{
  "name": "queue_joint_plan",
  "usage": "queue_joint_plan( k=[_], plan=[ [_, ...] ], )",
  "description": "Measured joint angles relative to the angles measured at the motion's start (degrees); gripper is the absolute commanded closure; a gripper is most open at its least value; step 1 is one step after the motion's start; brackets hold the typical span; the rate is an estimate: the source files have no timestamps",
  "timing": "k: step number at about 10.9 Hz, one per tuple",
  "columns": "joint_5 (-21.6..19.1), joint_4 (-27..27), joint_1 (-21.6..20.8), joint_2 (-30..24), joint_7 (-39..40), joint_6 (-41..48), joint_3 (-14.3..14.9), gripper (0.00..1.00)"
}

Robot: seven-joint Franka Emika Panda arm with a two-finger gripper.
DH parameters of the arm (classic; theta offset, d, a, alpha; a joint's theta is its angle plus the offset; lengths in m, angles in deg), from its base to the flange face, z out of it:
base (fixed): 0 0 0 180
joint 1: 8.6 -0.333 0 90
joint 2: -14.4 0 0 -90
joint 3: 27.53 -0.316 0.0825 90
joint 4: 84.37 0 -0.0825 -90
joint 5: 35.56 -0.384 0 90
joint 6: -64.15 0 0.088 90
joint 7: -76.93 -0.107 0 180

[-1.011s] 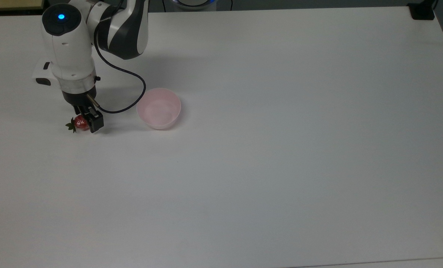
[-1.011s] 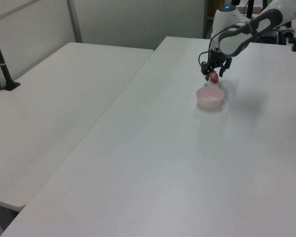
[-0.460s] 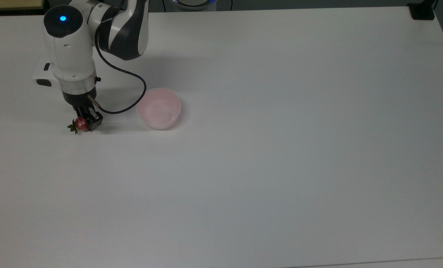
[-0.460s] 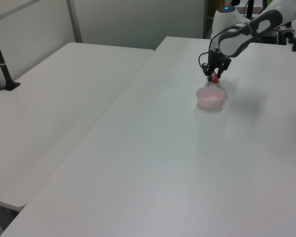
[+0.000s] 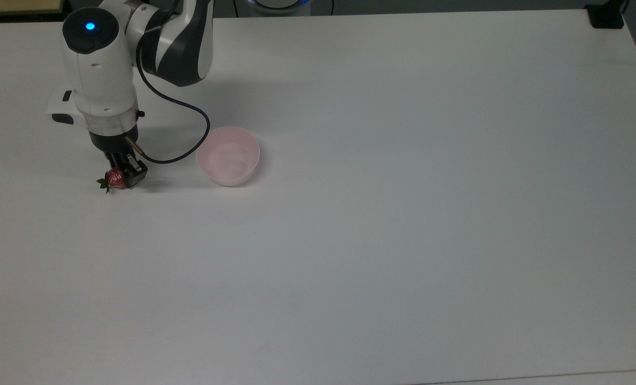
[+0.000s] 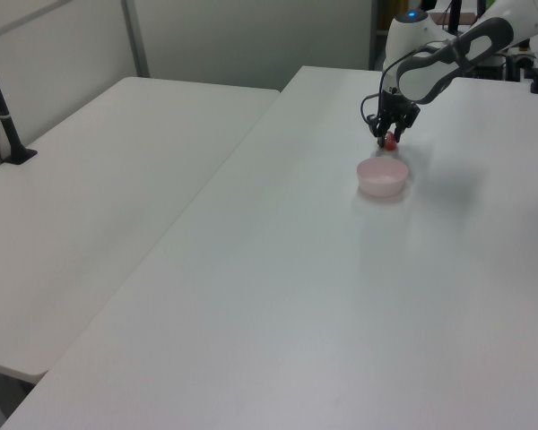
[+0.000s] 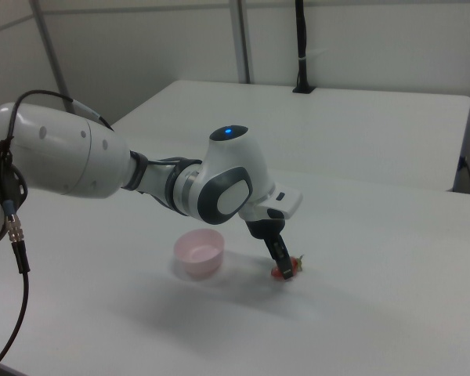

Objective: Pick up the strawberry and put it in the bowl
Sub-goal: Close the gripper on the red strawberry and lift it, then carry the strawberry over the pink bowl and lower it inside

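Black two-finger gripper (image 5: 119, 175) at the top view's left edge area, fingers clamped on the small glossy red strawberry (image 5: 115, 179) at table level on the white table (image 5: 403, 214). Small round pale pink bowl (image 5: 228, 155) near, apart, toward the top view's right.

The arm reaches in from the top view's upper edge, its white wrist angled down toward five o'clock. The gripper (image 5: 119, 176) sits low at the worktop — its dark fingers (image 5: 136, 172) drawn in close, clamped on the strawberry (image 5: 116, 179). In the right view the gripper (image 7: 283, 266) tilts toward five o'clock.
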Motion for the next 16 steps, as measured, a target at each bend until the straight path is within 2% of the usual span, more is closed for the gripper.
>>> queue_joint_plan(
  k=[3,8,10,13,15,16],
  plan=[
    [0.0,-0.3,-0.1,0.0,0.0,0.0,-0.1,0.55],
    [0.0,-1.4,-0.4,-1.6,0.0,0.2,-3.0,0.55],
    [1.6,-1.5,-0.5,-4.4,0.0,4.4,-5.9,0.56],
    [3.2,-1.6,-0.6,-10.5,0.9,16.9,-12.7,0.56],
    [4.3,-1.3,-0.8,-12.0,1.1,21.7,-16.5,0.58],
    [5.3,-0.9,-0.8,-11.7,1.1,22.1,-17.4,0.58]
  ],
)
